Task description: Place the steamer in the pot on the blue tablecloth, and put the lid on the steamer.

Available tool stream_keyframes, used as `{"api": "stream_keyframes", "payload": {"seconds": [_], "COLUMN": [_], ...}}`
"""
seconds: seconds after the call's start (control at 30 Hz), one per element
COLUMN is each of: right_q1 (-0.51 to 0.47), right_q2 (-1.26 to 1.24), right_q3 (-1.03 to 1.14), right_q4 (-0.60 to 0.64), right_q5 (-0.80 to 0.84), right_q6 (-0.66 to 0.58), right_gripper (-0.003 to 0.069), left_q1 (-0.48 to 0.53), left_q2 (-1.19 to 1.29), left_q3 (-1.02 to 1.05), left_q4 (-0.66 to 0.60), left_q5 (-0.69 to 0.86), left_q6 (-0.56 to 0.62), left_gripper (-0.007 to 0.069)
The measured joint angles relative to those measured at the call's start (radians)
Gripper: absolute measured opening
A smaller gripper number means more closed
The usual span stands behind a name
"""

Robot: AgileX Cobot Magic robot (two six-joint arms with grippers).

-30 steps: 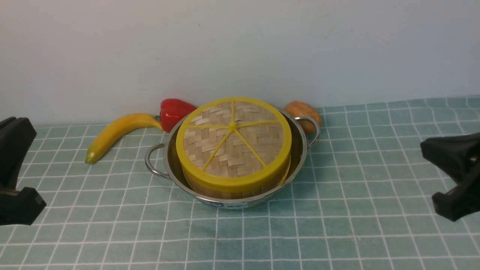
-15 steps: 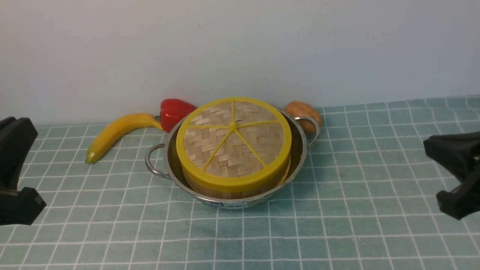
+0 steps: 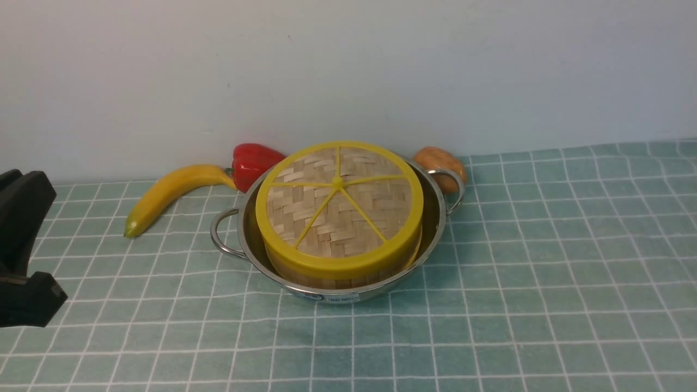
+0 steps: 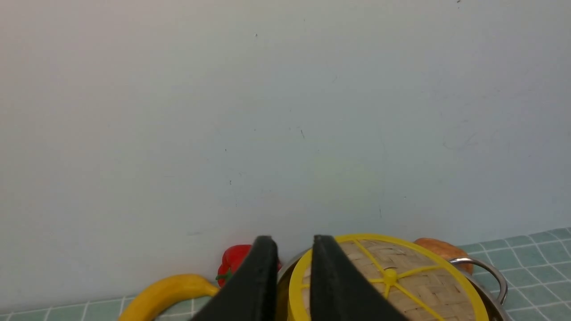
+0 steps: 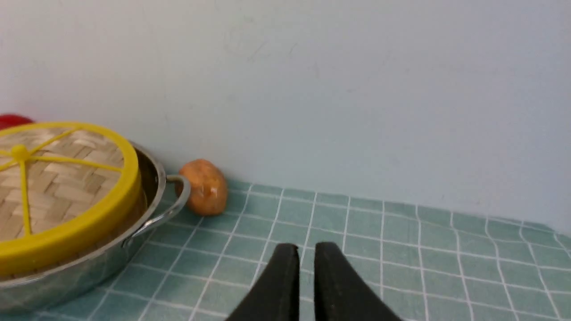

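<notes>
The shiny pot (image 3: pixel 438 220) stands on the blue tablecloth (image 3: pixel 544 272) near the back wall. Inside it sits the steamer (image 3: pixel 337 280), of which only a strip of woven side wall shows. The yellow-rimmed lid (image 3: pixel 337 207) with its spokes lies flat on top of the steamer. My left gripper (image 3: pixel 54 245) hangs at the far left edge, well away from the pot; in its wrist view its jaws (image 4: pixel 294 243) stand slightly open and hold nothing. My right gripper (image 5: pixel 306 249) is out of the front view; its jaws show a narrow gap over bare cloth, right of the pot.
A banana (image 3: pixel 169 193) and a red pepper (image 3: pixel 250 160) lie behind the pot on its left. A brown potato-like item (image 3: pixel 441 163) sits behind the right handle (image 3: pixel 454 188). The pale wall runs close behind them.
My right gripper has drawn off to the right and left the front view. The left gripper, pot, steamer and lid have stayed put.
</notes>
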Motion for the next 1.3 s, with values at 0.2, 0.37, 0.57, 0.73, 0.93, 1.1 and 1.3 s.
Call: {"api": "stream_keyframes", "payload": {"seconds": [0.2,0.37,0.57,0.73,0.93,1.1,1.3], "right_q1": [-0.001,-0.001,-0.042,-0.107,-0.110,-0.110,-0.110], "right_q2": [-0.192,-0.334,-0.412,-0.444,-0.446,-0.450,-0.450], "right_q3": [0.188,0.283,0.284,0.285,0.285,0.285,0.285], "right_q4": [0.022,0.025,0.025,0.025,0.025,0.025,0.026], "right_q5": [-0.126,-0.148,-0.110,-0.047,-0.031,-0.030,-0.028], "right_q6": [0.000,0.018,0.025,0.041,0.043,0.043,0.044], "right_gripper": [0.0101,0.0119,0.0131,0.0149,0.0167,0.0178,0.0192], "left_q1": [0.000,0.000,0.000,0.000,0.000,0.000,0.000], "left_q2": [0.000,0.000,0.000,0.000,0.000,0.000,0.000], "left_q3": [0.000,0.000,0.000,0.000,0.000,0.000,0.000], "left_q4": [0.000,0.000,0.000,0.000,0.000,0.000,0.000], "left_q5": [0.000,0.000,0.000,0.000,0.000,0.000,0.000], "left_q6": [0.000,0.000,0.000,0.000,0.000,0.000,0.000], "left_gripper": [0.0128,0.0139,0.0149,0.0154,0.0160,0.0169,0.0169]}}
